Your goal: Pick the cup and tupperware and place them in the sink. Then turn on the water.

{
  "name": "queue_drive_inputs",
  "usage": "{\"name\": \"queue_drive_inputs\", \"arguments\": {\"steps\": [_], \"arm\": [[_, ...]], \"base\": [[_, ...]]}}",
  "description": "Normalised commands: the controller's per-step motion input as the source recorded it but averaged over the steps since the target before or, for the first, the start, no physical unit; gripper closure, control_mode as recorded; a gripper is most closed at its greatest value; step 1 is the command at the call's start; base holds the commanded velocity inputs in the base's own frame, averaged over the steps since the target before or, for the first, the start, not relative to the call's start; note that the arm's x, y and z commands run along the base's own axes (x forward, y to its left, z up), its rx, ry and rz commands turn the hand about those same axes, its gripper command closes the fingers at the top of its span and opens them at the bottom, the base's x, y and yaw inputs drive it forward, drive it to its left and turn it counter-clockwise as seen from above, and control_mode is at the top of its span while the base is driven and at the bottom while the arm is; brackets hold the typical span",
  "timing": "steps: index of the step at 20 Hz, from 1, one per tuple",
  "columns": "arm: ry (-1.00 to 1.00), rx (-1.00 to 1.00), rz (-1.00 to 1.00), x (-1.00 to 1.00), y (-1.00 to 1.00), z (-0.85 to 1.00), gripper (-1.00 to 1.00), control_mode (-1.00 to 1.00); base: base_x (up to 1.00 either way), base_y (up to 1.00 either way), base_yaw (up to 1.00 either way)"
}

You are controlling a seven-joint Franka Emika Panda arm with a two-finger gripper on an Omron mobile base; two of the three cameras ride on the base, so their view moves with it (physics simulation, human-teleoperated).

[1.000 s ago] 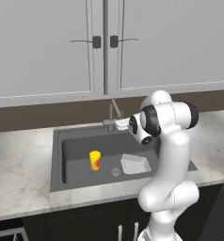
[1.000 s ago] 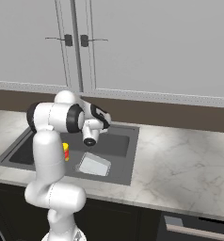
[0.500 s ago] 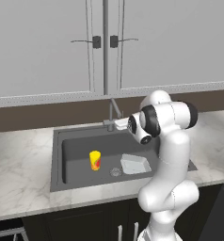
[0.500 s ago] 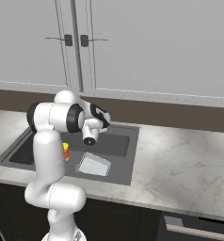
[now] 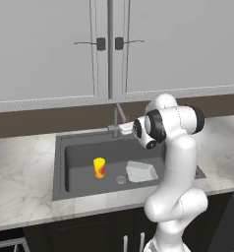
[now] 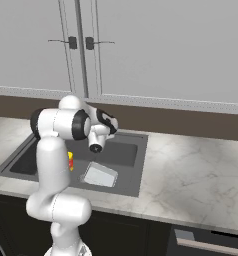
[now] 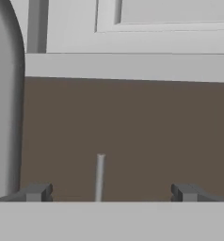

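Looking over the scene: I am seeing both items already down in the basin, so I am judging the water as the remaining step.
Worktop [image 5: 20,167]: I am reading it as pale marbled stone, flat and smooth, wrapping the basin on both sides.
Sink [image 5: 79,147]: I am seeing a large dark grey rectangular recess with a round metal drain [image 5: 120,179] on its floor.
Tupperware [image 5: 141,171]: it is lying flat on the sink floor, right of the drain; shallow, pale, rounded corners, raised rim. From the right base view [image 6: 100,176] it is sitting just ahead of the arm.
Cup [image 5: 99,168]: it is standing upright on the sink floor, left of the drain and apart from the tupperware; small yellow tapered tumbler with a red-orange patch.
Faucet [image 5: 120,119]: I am seeing a slim grey spout rising at the back rim; in the hand view a thin grey rod [image 7: 100,177], which I am taking for its lever, is standing between the tips.
Fingers [image 7: 110,192]: they are spread wide apart, holding nothing, pointing at the brown back wall.
Water: no stream is running yet.
Risk: I am worrying that the thin lever slips past the spread tips if I push off-centre, or that I am driving into the spout at the left of the hand view.
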Motion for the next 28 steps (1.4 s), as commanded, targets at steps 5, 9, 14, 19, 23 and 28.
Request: {"name": "queue_drive_inputs", "arguments": {"steps": [5,9,14,19,23,28], "arm": [[0.0,0.0,-0.07,0.0,0.15,0.0,-1.0,-1.0],[0.0,0.0,-0.1,0.0,0.25,0.0,-1.0,-1.0],[0.0,0.0,-0.09,0.0,0.24,0.0,-1.0,-1.0],[0.0,0.0,-0.05,0.0,0.28,0.0,-1.0,-1.0],[0.0,0.0,-0.03,0.0,0.31,-0.03,-1.0,-1.0],[0.0,0.0,0.0,0.0,0.15,-0.01,-1.0,-1.0]], "base": [[0.0,0.0,0.0],[0.0,0.0,0.0],[0.0,0.0,0.0],[0.0,0.0,0.0],[0.0,0.0,0.0],[0.0,0.0,0.0]]}}
